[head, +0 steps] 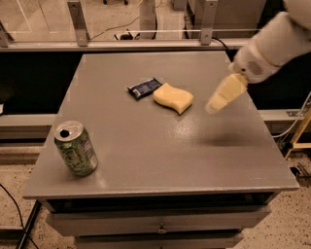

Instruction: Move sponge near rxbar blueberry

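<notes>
Lighting: even, warm, from overhead; moderate level.
The grey tabletop (pixel 160 160) carries 1 broad soft sheen near its centre, just in front of the sponge (pixel 173 97). The claw (pixel 218 99) hangs above the right part of the tabletop, brightly lit, with 1 diffuse dark shadow patch on the surface below it, toward the front. The sponge and the green can (pixel 75 148) throw only thin, faint shadows at their bases. The areas either side of the tabletop sit in deep shade; the floor (pixel 43 14) beyond is bright.
</notes>
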`<state>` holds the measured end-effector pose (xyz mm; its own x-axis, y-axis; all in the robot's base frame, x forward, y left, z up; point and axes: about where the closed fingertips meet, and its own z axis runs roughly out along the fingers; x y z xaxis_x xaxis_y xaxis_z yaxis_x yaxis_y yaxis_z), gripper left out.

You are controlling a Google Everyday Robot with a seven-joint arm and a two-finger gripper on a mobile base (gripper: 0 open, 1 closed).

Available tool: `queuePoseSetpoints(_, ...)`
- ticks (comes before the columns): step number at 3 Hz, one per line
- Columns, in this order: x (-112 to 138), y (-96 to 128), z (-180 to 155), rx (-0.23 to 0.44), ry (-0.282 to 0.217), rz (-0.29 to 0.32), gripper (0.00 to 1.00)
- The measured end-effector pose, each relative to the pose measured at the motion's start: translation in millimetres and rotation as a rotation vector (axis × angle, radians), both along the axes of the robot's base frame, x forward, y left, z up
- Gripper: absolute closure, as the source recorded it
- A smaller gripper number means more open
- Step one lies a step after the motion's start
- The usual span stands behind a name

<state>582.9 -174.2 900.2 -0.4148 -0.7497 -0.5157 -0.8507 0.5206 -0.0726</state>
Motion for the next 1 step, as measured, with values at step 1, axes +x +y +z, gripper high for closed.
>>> queuePoseSetpoints(1, -16.9, -36.7, 8.9, 0.012, -0.038, -0.019, 0.0)
